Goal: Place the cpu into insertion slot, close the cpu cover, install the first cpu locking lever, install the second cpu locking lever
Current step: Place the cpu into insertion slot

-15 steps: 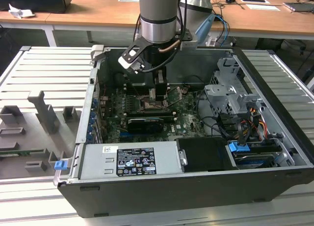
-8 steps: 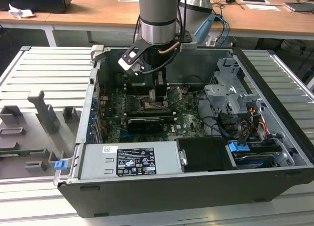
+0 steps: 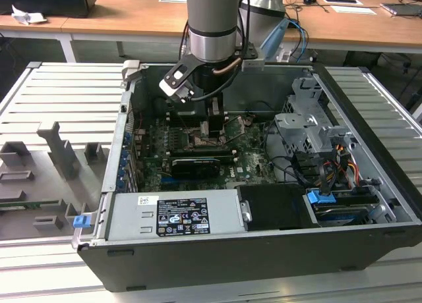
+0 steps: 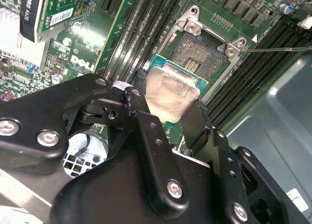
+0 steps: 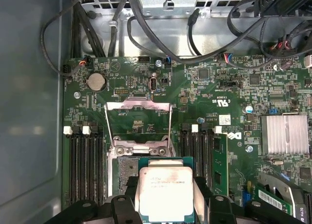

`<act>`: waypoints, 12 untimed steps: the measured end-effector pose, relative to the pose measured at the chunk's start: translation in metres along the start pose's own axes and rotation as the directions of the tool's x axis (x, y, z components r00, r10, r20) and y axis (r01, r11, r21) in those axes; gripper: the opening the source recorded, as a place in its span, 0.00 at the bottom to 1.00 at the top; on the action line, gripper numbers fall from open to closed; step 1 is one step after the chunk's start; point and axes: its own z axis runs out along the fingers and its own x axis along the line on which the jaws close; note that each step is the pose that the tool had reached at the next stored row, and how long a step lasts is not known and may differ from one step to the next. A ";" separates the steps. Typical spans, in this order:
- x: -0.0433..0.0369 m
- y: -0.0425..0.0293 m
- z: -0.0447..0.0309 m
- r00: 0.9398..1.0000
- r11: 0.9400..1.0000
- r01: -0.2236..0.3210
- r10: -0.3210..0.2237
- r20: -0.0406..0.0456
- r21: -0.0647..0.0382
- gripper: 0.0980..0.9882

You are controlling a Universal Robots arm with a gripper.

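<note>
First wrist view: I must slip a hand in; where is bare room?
Along the bare grey case panel, bordered by the black memory slots. Crowded: the tool holds the pale silver square cpu over the silver-rimmed square insertion slot.

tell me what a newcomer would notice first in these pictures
In the exterior view, the arm's tool reaches down into the open computer case. In both wrist views it grips the cpu, held partly over the insertion slot and not yet seated. Beside the slot, the cpu cover stands swung open.
</note>
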 end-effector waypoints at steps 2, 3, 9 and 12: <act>0.0000 -0.0001 0.0013 1.000 1.000 0.000 0.000 0.000 0.000 0.48; 0.0000 -0.0001 0.0017 1.000 1.000 0.000 0.000 0.000 0.000 0.48; 0.0004 -0.0004 0.0047 1.000 1.000 0.000 0.000 0.000 0.000 0.48; 0.0015 -0.0006 0.0070 1.000 1.000 0.000 0.000 0.000 0.001 0.48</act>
